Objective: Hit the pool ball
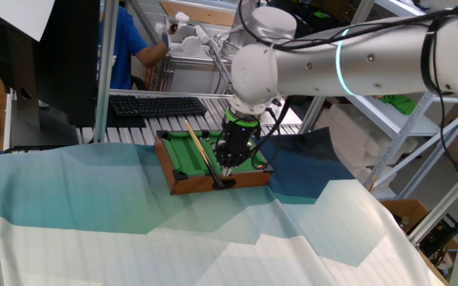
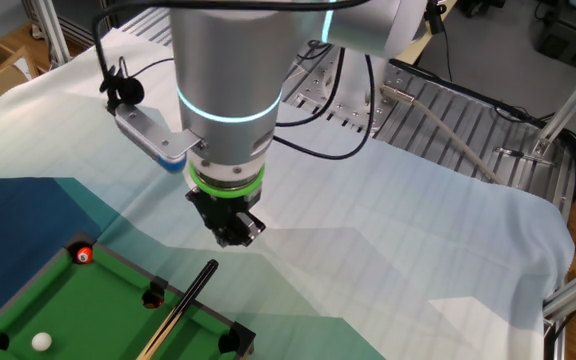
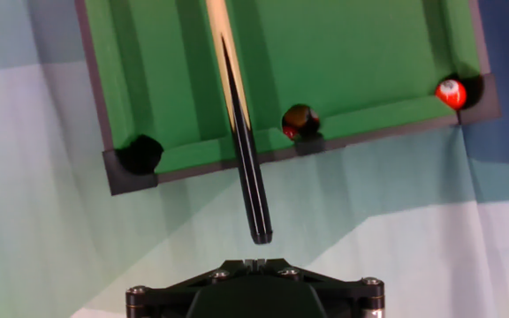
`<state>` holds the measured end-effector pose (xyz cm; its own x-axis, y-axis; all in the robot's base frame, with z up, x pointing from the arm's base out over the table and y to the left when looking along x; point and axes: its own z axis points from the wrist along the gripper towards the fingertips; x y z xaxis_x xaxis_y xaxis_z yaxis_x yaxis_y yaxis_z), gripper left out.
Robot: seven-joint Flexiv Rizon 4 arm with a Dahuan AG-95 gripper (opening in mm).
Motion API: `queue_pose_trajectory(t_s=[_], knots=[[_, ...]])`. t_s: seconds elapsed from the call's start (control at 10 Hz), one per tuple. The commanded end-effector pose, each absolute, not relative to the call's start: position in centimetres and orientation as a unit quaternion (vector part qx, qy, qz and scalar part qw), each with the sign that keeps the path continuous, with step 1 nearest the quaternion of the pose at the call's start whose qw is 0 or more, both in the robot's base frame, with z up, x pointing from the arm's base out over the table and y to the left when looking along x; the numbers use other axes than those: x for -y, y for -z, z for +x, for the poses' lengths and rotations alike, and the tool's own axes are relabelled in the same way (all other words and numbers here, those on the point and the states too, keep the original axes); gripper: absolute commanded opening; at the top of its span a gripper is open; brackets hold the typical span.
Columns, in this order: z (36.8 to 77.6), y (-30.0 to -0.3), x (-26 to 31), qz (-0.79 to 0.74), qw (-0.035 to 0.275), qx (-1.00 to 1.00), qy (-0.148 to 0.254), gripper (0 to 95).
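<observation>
The gripper (image 2: 236,236) hangs pointing straight down just off the near rail of the miniature pool table (image 3: 352,53), its jaws fully closed and holding nothing. The cue (image 3: 246,150) lies across that rail, its black butt overhanging onto the cloth-covered table (image 2: 418,270) and ending just short of the gripper in the hand view, apart from it. This placement looks deliberate: the closed jaws would serve as a blunt pusher, lined up behind the butt so a shove would drive the cue along the felt. The pool ball (image 2: 41,342), small, white and glossy, rests on the felt near the far corner in the other fixed view, well apart from the gripper; whether the cue tip points exactly at it cannot be told, since the tip is out of frame. A red-orange ball (image 3: 450,92) sits at a corner pocket, and a dark one (image 3: 300,121) in the middle pocket. Judgement: the strike is not yet made; a skewed contact on the butt would swing the cue aside.
</observation>
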<state>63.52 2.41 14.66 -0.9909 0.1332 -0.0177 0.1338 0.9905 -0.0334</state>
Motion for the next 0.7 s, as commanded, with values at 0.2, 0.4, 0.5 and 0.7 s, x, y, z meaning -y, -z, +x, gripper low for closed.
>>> queue_pose_trajectory(t_s=[0.2,0.4,0.5,0.7], knots=[[64.8,-14.8,-2.0,0.034,-0.001,-0.999,0.019,0.0],[65.4,-14.2,-1.6,0.012,-0.002,-1.000,0.020,0.0],[65.6,-13.6,-1.5,0.007,-0.004,-1.000,0.020,0.0],[66.1,-12.4,-1.6,0.003,-0.001,-1.000,0.018,0.0]])
